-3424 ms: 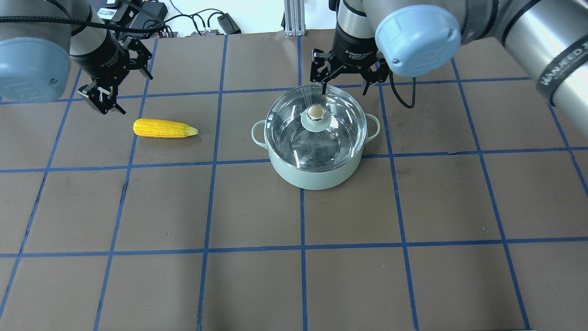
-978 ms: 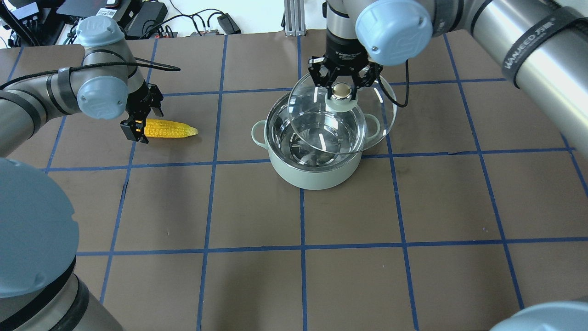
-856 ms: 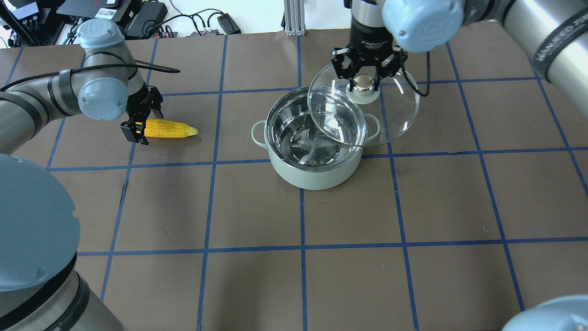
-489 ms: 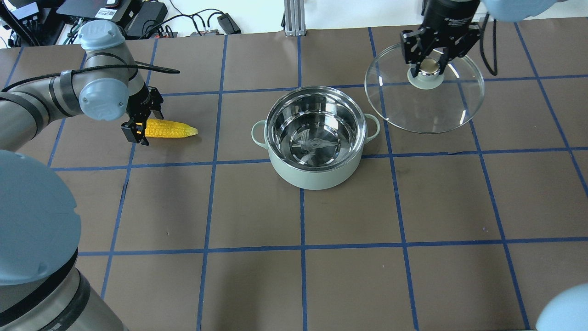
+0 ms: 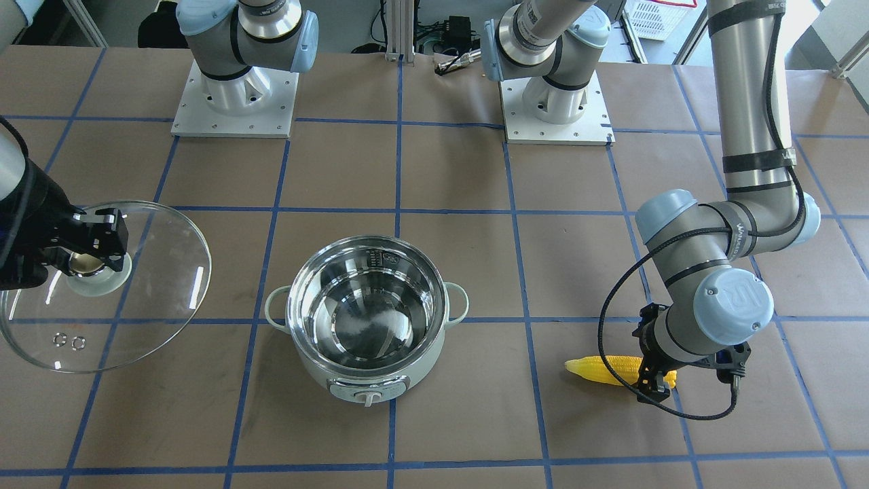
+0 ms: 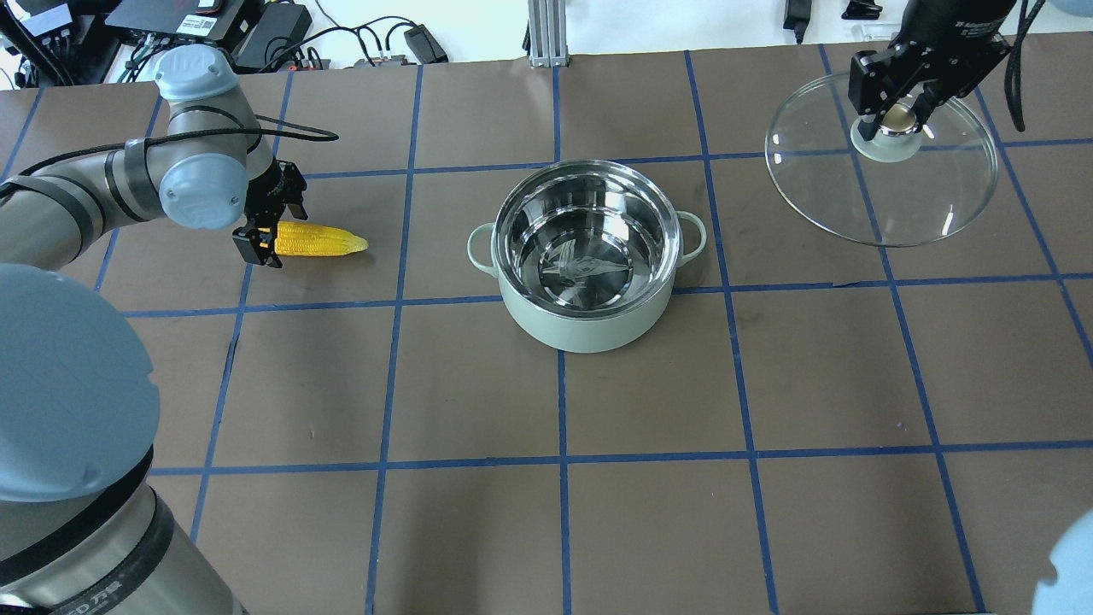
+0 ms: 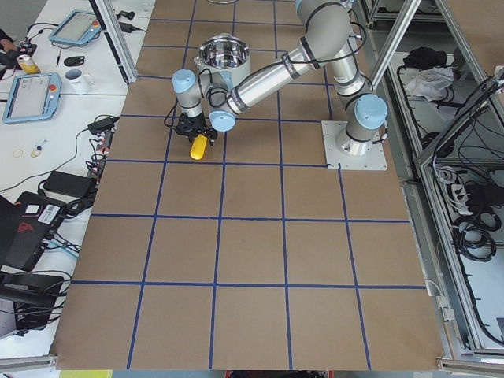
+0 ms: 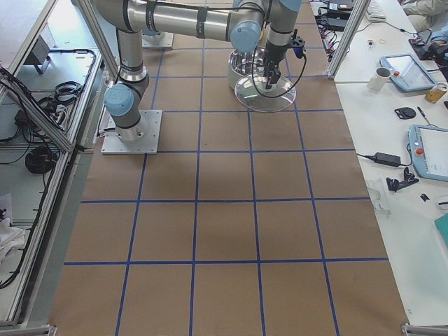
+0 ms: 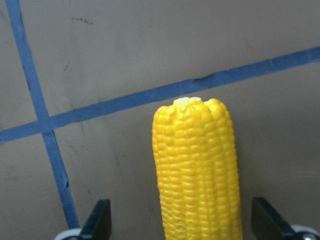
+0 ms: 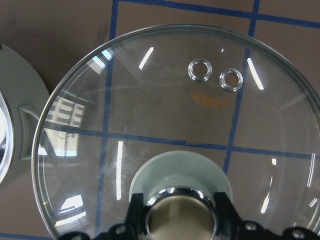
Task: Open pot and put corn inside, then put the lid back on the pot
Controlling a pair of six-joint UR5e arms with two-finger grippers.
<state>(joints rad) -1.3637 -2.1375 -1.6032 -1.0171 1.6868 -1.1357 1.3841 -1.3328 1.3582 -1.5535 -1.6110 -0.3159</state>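
The mint-green pot [image 6: 589,329] stands uncovered mid-table, its steel inside bare; its dial faces the front-facing view [image 5: 367,397]. The yellow corn [image 6: 320,240] lies on the table left of the pot, but right of it in the front-facing view [image 5: 604,369]. My left gripper [image 6: 263,229] is low at the corn's thick end; the wrist view shows the corn [image 9: 197,165] between open fingers [image 9: 100,222] with gaps on both sides. My right gripper [image 6: 897,115] is shut on the knob of the glass lid [image 6: 905,196] and holds it far right of the pot, as the right wrist view shows [image 10: 175,110].
The table is brown paper with a blue tape grid. Both arm bases [image 5: 234,102] [image 5: 557,102] stand on the robot's side. Cables and power bricks [image 6: 256,34] lie beyond the far edge. Tablets and a mug sit on a side bench [image 7: 47,87].
The right gripper lifted the lid off the pot and carried it far to the right. The left gripper came down around the corn's thick end and has stayed there.
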